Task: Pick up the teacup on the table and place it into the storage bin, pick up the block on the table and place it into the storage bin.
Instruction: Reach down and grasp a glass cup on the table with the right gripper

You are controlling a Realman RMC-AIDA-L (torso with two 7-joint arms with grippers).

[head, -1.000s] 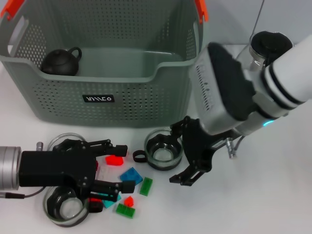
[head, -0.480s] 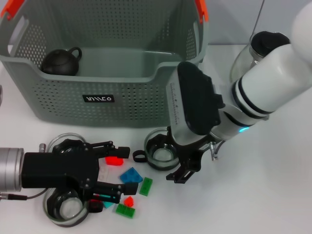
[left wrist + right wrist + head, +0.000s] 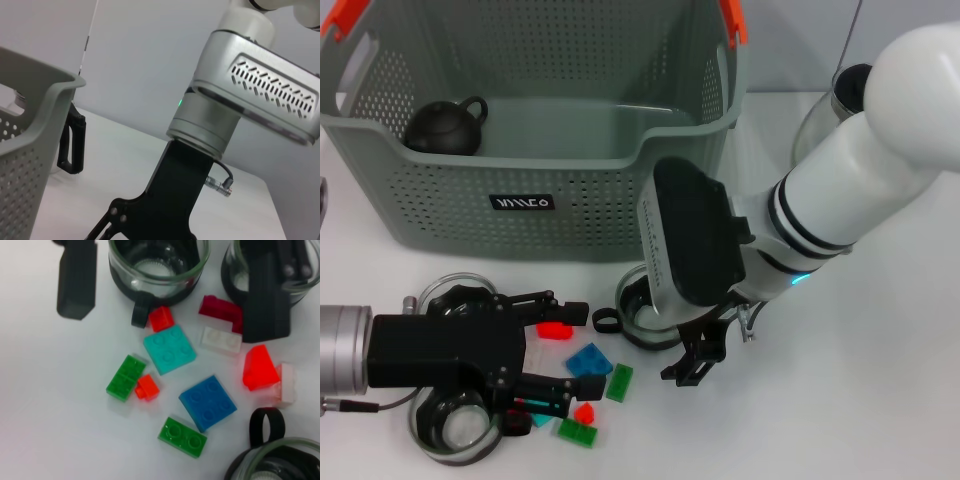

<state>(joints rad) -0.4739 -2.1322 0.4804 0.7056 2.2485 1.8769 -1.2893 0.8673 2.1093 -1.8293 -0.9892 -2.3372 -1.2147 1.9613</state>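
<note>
The grey-green storage bin (image 3: 535,205) stands at the back with a black teapot (image 3: 445,126) inside. A glass teacup (image 3: 632,318) (image 3: 280,462) with a black band sits in front of the bin. My right gripper (image 3: 665,335) is lowered over it and hides most of it. Its near finger (image 3: 695,360) stands clear of the cup. Loose blocks lie left of the cup: red (image 3: 555,328) (image 3: 259,369), blue (image 3: 588,360) (image 3: 207,402), green (image 3: 619,382) (image 3: 182,437). My left gripper (image 3: 585,347) hovers open over them, and its fingers (image 3: 265,300) show in the right wrist view.
Two more glass cups (image 3: 450,428) (image 3: 448,293) sit under and beside my left gripper. A glass carafe (image 3: 820,125) with a black handle (image 3: 70,145) stands at the bin's right. The bin's corner (image 3: 35,115) is close to the right arm.
My right arm has swung left and down until its gripper covers the teacup by the bin. The left gripper and the blocks have barely moved.
</note>
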